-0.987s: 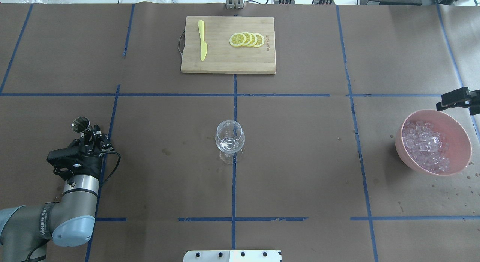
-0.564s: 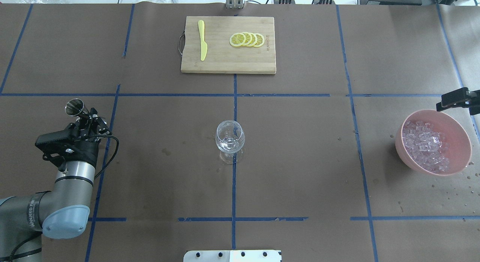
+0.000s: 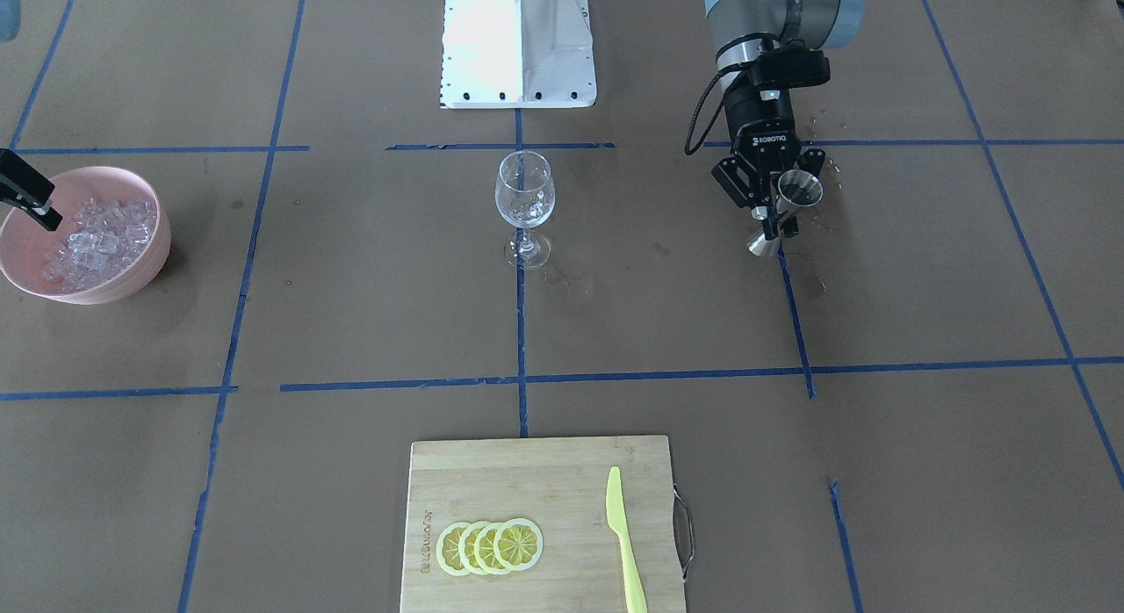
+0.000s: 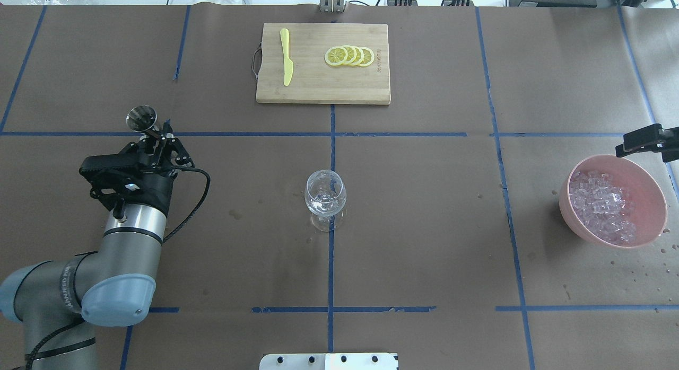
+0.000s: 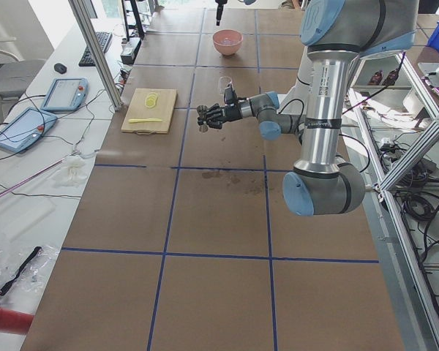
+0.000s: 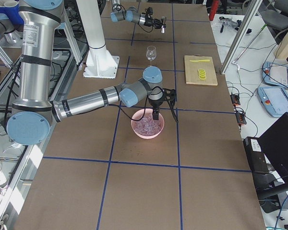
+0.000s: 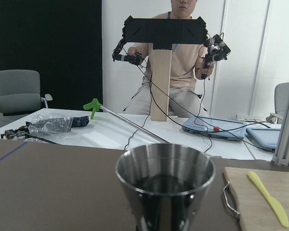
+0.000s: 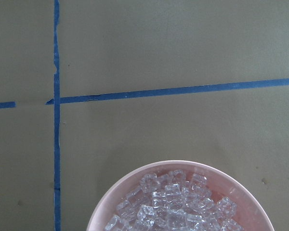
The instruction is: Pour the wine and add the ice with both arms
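**Jigger gripped on the left, ice waiting on the right**

The wine is colourless and hard to place. A pale glint lies low in the bowl of the wine glass [image 4: 325, 197], and the inside of the steel jigger [image 4: 142, 119] looks dark in the left wrist view. I cannot tell from that which of them holds liquid.

The glass stands upright on the middle blue tape line, in the centre of the table [image 4: 424, 227]. The jigger is well to the robot's left of the glass. The left gripper [image 4: 157, 137] is clamped about its narrow waist and holds it mouth up, clear of the table.

The ice [image 4: 603, 208] is heaped in a pink bowl [image 4: 656, 200] far out on the robot's right side, well apart from the glass. The right gripper [image 4: 643, 139] hangs over the far rim of that bowl and points down at the cubes in the right side view. Only part of it shows, so I cannot tell how its jaws stand.

On the far side of the table from the robot lies a wooden cutting board [image 4: 322, 90]. It carries a row of overlapping lemon slices [image 4: 350, 55] and a yellow knife [image 4: 286, 57] lying apart from them. Dark spots speckle the brown paper near the bowl.
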Controlling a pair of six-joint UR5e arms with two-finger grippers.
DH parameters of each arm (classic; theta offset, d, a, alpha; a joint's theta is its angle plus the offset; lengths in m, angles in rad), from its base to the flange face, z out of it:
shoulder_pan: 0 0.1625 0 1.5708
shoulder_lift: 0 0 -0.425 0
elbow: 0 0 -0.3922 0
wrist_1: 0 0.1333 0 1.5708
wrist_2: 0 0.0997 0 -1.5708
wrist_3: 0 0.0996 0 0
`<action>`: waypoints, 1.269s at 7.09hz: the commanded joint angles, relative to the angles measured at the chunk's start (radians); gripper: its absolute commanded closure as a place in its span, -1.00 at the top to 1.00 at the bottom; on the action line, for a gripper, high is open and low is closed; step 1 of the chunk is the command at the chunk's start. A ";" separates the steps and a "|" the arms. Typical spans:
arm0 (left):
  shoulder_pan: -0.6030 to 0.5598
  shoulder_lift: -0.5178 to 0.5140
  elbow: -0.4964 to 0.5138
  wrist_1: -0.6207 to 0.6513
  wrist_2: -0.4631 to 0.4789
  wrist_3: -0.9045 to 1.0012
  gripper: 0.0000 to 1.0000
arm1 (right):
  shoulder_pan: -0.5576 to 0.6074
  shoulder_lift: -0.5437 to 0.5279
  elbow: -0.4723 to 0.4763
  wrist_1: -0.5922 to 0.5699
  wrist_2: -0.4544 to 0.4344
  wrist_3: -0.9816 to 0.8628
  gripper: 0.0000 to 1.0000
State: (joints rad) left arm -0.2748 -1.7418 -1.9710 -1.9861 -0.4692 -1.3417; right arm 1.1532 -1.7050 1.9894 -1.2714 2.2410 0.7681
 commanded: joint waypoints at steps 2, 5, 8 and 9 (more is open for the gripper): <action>0.011 -0.191 0.008 0.001 -0.008 0.250 -1.00 | 0.000 0.001 -0.009 0.001 -0.006 0.003 1.00; 0.055 -0.258 0.050 0.003 -0.009 0.453 -1.00 | -0.001 -0.002 -0.011 0.001 -0.008 0.010 1.00; 0.146 -0.289 0.058 0.003 -0.034 0.576 -1.00 | -0.003 -0.002 -0.017 0.001 -0.008 0.010 1.00; 0.166 -0.294 0.063 0.003 -0.031 0.623 -1.00 | -0.003 -0.002 -0.018 0.001 -0.008 0.011 1.00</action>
State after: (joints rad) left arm -0.1361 -2.0295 -1.9113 -1.9835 -0.5006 -0.7704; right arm 1.1506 -1.7073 1.9725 -1.2701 2.2335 0.7781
